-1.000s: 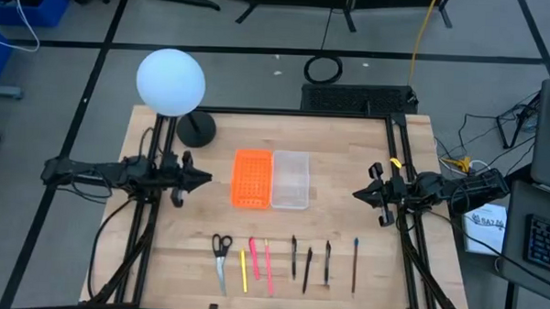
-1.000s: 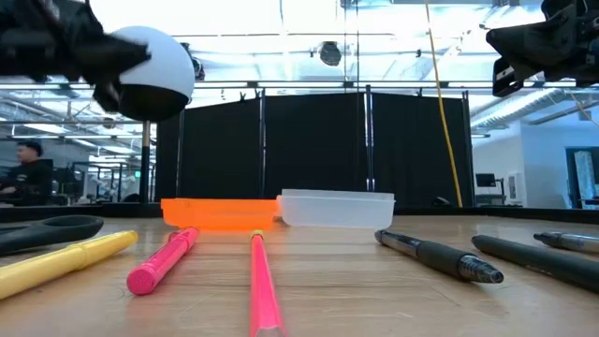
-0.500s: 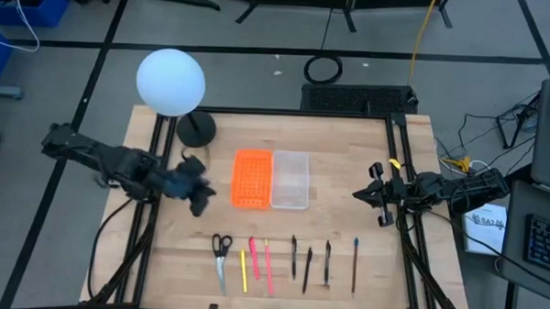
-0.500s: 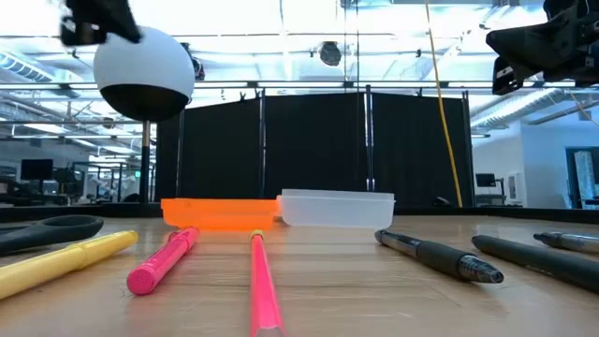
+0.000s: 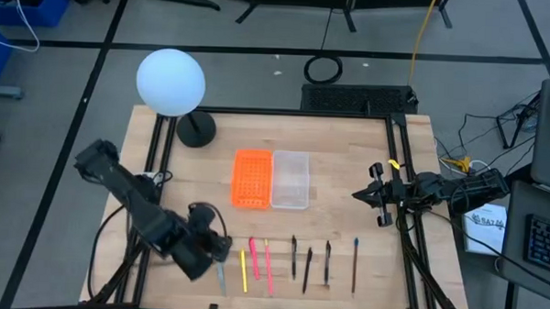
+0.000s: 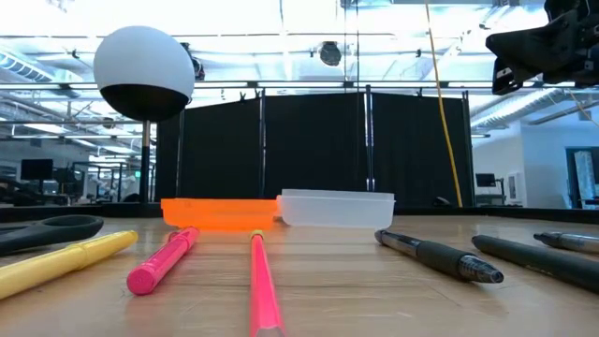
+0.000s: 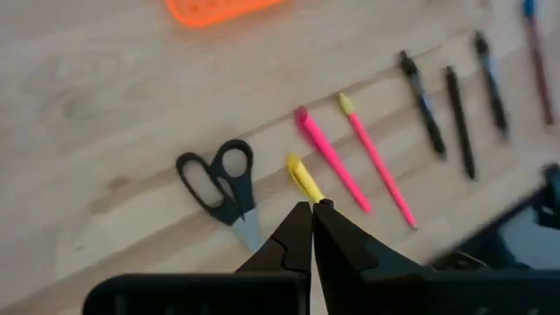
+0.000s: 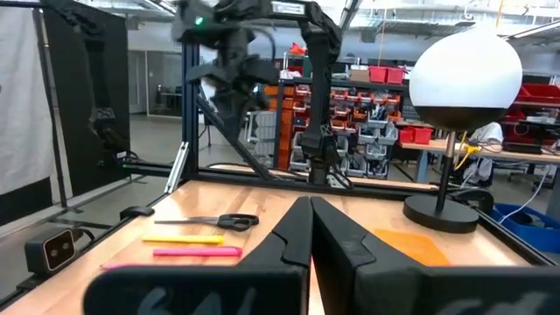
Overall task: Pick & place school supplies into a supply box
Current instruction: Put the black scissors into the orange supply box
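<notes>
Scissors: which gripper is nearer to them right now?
Left. The left gripper hangs directly over the black-handled scissors, fingers shut. The right gripper waits at the table's right edge, level with the clear supply box, far from them.

The left arm has swung from its position beside the orange tray (image 5: 251, 179) toward the near edge of the table, where the left gripper (image 5: 219, 247) now hangs over the scissors (image 7: 219, 181), fingers pressed together in the left wrist view. It covers the scissor handles in the high view. In the low view, the arm no longer appears at upper left
</notes>
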Tool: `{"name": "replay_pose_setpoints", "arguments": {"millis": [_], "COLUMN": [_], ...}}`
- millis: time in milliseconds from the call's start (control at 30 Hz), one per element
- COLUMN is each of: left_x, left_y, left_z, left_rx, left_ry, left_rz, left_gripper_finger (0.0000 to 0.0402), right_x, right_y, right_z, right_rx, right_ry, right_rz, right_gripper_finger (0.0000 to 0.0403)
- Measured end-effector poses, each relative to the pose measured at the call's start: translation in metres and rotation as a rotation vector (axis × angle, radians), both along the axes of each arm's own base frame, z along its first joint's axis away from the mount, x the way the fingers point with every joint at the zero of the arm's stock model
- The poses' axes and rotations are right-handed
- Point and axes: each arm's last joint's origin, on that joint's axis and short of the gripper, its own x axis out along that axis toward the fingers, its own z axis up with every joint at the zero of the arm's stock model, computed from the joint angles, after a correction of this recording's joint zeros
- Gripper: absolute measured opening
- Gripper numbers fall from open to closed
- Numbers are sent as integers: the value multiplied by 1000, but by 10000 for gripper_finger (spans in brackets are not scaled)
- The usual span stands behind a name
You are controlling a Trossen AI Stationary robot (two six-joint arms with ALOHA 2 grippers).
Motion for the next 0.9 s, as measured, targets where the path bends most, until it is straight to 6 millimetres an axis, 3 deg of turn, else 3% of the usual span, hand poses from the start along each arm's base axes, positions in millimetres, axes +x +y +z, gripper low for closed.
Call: {"name": "replay_pose_setpoints", "arguments": {"millis": [300,567,733,900], "left_x": [22,38,43,49], "left_y": [-19,-12,-5,2], "left_z": [-53,-76,-78,-78], "left_rx": [30,-38,-70,-67], "left_ry": [156,297,310,277], "left_rz": [121,218,285,371], "left_gripper_finger": [10,108,173,204], "right_x": [1,1,1,1], "right_y": [0,0,0,0], "right_z": [-6,-7,-7,-7], "right_rx": [54,53,41,41], "right_ry": [73,80,78,82], "right_rz": [8,7,6,6], "right_gripper_finger": [0,0,0,0]}}
